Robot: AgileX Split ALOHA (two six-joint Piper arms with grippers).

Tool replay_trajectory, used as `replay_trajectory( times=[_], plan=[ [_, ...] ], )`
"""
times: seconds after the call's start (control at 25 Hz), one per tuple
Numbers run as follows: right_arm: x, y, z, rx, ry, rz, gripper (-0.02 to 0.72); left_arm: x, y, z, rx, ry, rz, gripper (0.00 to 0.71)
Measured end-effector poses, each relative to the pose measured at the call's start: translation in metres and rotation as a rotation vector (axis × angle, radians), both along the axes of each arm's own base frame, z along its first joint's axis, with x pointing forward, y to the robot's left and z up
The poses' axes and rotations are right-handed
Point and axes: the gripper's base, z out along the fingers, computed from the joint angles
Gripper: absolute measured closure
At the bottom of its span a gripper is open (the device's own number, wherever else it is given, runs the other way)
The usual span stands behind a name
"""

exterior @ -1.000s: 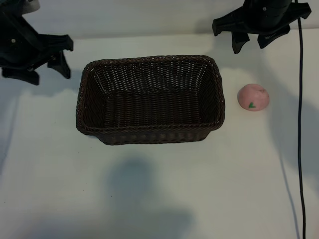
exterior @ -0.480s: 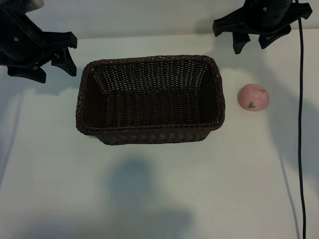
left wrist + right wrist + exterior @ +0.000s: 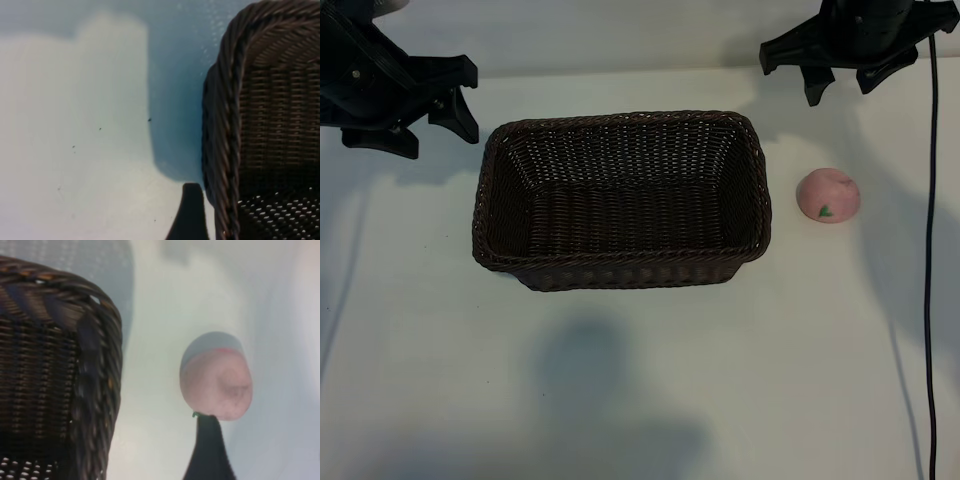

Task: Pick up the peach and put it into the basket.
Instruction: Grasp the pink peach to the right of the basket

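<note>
The peach [image 3: 828,195], small and pink with a green leaf mark, lies on the white table just right of the basket [image 3: 620,258], a big dark brown wicker one in the middle. My right gripper [image 3: 842,87] hangs open at the back right, behind the peach and apart from it. In the right wrist view the peach [image 3: 217,382] shows beyond one dark finger [image 3: 210,452], with the basket's corner [image 3: 95,340] beside it. At the back left my left gripper [image 3: 425,128] is open and holds nothing. One of its fingers [image 3: 192,217] shows close to the basket's braided rim [image 3: 225,125].
A black cable [image 3: 930,260] runs down the table's right side, just past the peach. The white table [image 3: 620,380] stretches in front of the basket, crossed by soft shadows.
Both grippers have shifted a little to the right, the left one toward the basket's back corner. The peach and basket have not moved.
</note>
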Motion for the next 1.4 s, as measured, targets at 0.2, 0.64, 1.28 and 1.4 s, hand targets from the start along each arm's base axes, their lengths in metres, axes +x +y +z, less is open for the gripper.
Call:
replay_trajectory(
  times=[0.2, 0.64, 1.28, 1.4],
  plan=[
    [0.004, -0.004, -0.005, -0.008, 0.002, -0.010, 0.196, 0.002, -0.001, 0.001, -0.018, -0.022, 0.011, 0.113],
    [0.017, -0.036, -0.013, 0.029, 0.012, -0.095, 0.196, 0.003, -0.001, 0.002, -0.021, -0.032, 0.015, 0.115],
    [0.006, -0.039, -0.098, 0.077, -0.032, -0.087, 0.196, 0.003, -0.001, 0.002, -0.020, -0.034, 0.012, 0.115],
    [0.004, -0.040, -0.106, 0.084, -0.044, -0.085, 0.196, 0.003, -0.001, 0.002, -0.020, -0.034, 0.012, 0.115]
  ],
)
